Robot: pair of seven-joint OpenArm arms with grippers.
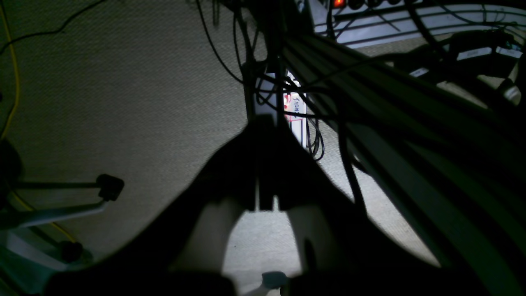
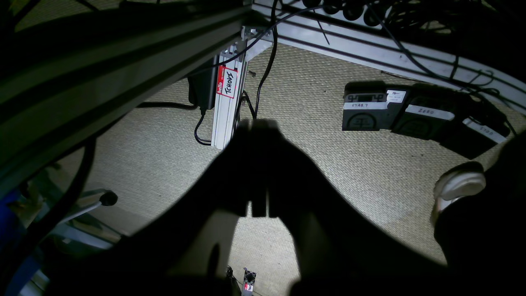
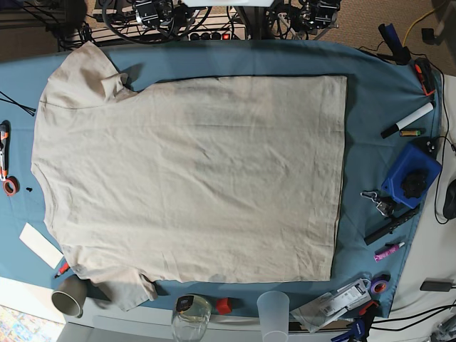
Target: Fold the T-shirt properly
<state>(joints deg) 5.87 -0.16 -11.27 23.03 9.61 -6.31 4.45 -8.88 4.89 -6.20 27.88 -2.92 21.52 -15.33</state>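
The T-shirt (image 3: 192, 178) lies spread flat across the blue tablecloth (image 3: 377, 92), covering most of it. Right of the T-shirt sit a marker (image 3: 407, 120) and a blue box (image 3: 411, 174); below it stand a clear cup (image 3: 273, 311) and a grey cup (image 3: 69, 298). Both wrist views look down at beige carpet (image 2: 328, 172) beneath the table. The left gripper (image 1: 265, 201) and right gripper (image 2: 259, 207) are dark silhouettes, jaws pressed together, holding nothing.
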